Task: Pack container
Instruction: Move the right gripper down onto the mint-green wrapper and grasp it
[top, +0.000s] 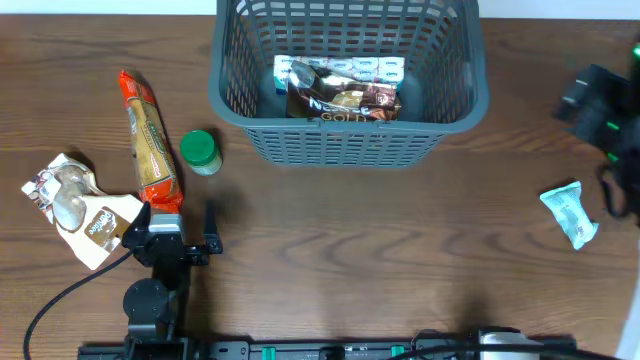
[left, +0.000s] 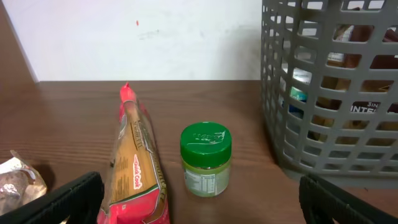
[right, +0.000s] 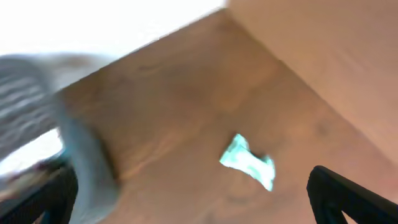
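The dark grey lattice basket stands at the back centre. It holds a brown and gold packet and a white and teal packet. My left gripper is open and empty, just in front of the near end of a long red packet. A green-lidded jar stands beside that packet. In the left wrist view the open fingers frame the red packet and the jar, with the basket on the right. My right gripper is open and empty at the far right, with a small teal packet ahead of it in the blurred right wrist view.
A crumpled white and brown packet lies at the far left; it also shows in the left wrist view. The teal packet lies near the right table edge. The basket wall shows blurred in the right wrist view.
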